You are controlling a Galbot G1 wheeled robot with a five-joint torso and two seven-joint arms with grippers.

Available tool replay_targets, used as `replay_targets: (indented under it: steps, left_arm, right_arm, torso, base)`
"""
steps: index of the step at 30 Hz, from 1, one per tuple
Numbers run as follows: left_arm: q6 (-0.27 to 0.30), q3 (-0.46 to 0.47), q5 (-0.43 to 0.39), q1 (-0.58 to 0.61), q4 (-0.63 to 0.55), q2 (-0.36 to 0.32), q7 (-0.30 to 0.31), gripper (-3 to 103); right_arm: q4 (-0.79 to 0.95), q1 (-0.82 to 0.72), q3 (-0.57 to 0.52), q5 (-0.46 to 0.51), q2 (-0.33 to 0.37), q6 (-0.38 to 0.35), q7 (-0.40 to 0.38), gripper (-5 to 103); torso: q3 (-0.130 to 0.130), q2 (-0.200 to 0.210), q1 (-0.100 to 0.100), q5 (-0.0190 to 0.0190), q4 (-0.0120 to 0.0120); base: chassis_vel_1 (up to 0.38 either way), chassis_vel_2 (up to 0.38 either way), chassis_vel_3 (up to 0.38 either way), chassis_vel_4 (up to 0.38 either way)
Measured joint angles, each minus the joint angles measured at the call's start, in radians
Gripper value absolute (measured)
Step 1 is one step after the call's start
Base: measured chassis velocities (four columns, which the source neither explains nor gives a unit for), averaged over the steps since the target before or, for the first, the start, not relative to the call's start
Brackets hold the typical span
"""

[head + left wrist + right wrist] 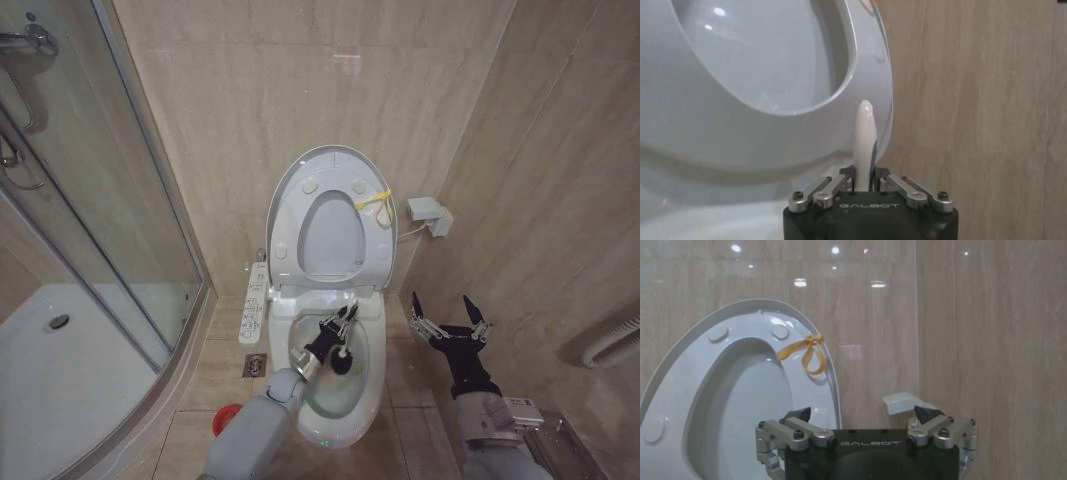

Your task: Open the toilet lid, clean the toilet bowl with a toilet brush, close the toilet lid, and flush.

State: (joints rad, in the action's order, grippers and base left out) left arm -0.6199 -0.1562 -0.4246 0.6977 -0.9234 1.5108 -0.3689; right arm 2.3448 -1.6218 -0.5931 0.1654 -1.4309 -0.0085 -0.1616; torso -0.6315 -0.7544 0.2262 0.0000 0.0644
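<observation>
— Left gripper (343, 318) is nearest the work. What is it doing?
— It pinches the toilet brush (341, 362) by its stick, pointing down into the toilet bowl (366, 398).
— And farther off?
— Right gripper (450, 318) waits spread wide beside it. Behind, the toilet lid (290, 190) stands up against the wall.

Tiled bathroom: toilet bowl (345, 400), shower tray (60, 370)

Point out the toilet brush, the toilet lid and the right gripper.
toilet brush (343, 362), head view, dark bristle head inside the bowl.
toilet lid (318, 168), head view, raised cover's upper inner face.
right gripper (449, 317), head view, midway between its spread fingertips.
</observation>
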Motion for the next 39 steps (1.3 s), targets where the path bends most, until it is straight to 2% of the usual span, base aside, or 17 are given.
replay_targets:
  steps: [5,9,12,13,16,19,27,35,39]
  left_arm:
    - [-0.005,0.018,0.025,0.021,0.037,0.000,-0.002,18]
    - [0.000,0.031,0.028,0.067,-0.044,-0.035,-0.003,18]
    - [-0.002,0.048,0.032,0.130,-0.165,-0.082,-0.003,18]
    - [-0.002,0.048,0.032,0.130,-0.165,-0.082,-0.003,18]
    - [-0.037,0.091,0.058,0.196,-0.262,-0.135,-0.006,18]
    - [-0.055,0.122,0.062,0.230,-0.291,-0.165,-0.008,18]
    - [-0.075,0.166,0.039,0.245,-0.303,-0.189,-0.006,18]
    - [-0.074,0.180,0.032,0.225,-0.304,-0.181,-0.002,18]
    - [-0.057,0.176,0.033,0.228,-0.349,-0.180,0.005,18]
  right_arm:
    - [0.000,0.000,0.000,0.000,0.000,0.000,0.000,100]
    - [0.000,0.000,0.000,0.000,0.000,0.000,0.000,100]
    - [0.000,0.000,0.000,0.000,0.000,0.000,0.000,100]
    - [0.000,0.000,0.000,0.000,0.000,0.000,0.000,100]
    - [0.000,0.000,0.000,0.000,0.000,0.000,0.000,100]
    - [0.000,0.000,0.000,0.000,0.000,0.000,0.000,100]
    - [0.000,0.000,0.000,0.000,0.000,0.000,0.000,100]
    - [0.000,0.000,0.000,0.000,0.000,0.000,0.000,100]
    - [0.000,0.000,0.000,0.000,0.000,0.000,0.000,100]
  torso:
    - [0.000,0.000,0.000,0.0000,-0.0005]
    - [0.000,0.000,0.000,0.0000,-0.0004]
    - [0.000,0.000,0.000,-0.0002,-0.0001]
    - [0.000,0.000,0.000,-0.0002,-0.0001]
    - [0.000,0.000,0.000,-0.0002,-0.0003]
    - [0.000,0.000,0.000,0.0000,-0.0005]
    - [0.000,0.000,0.000,-0.0001,-0.0002]
    - [0.000,0.000,0.000,-0.0001,-0.0002]
    - [0.000,0.000,0.000,0.0001,-0.0003]
  base:
    - [0.000,0.000,0.000,0.000]
    - [0.000,0.000,0.000,0.000]
    - [0.000,0.000,0.000,0.000]
    - [0.000,0.000,0.000,0.000]
    - [0.000,0.000,0.000,0.000]
    - [0.000,0.000,0.000,0.000]
    - [0.000,0.000,0.000,0.000]
    - [0.000,0.000,0.000,0.000]
    - [0.000,0.000,0.000,0.000]
